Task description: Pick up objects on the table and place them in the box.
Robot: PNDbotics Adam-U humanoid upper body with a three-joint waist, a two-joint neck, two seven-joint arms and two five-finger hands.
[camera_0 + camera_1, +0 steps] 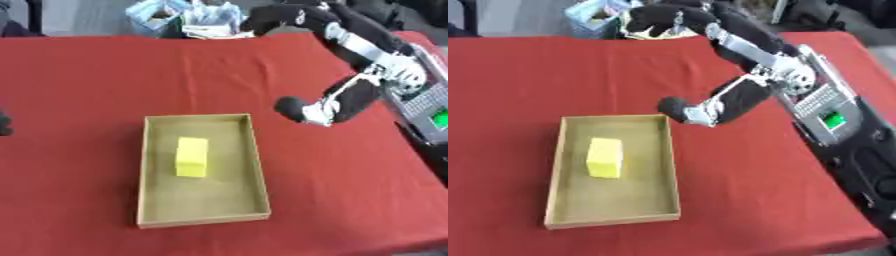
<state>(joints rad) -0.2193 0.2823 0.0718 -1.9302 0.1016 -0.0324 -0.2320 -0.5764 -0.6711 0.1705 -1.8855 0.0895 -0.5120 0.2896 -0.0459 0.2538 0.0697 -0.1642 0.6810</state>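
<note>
Yellow block (192,157) already sits inside the box (259,165) on the red bench (87,90), right robot hand (293,108) hovers just off the box's far-right corner, finger state unclear, no other loose objects visible, so likely nearly done.

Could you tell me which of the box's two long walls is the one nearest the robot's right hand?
The box's right long wall is nearest: the right hand hovers just beyond its far end, while the left long wall lies across the yellow block.

no readable text anywhere, green lit panel (830,120) on device at right perhaps a display, marks illegible
</note>
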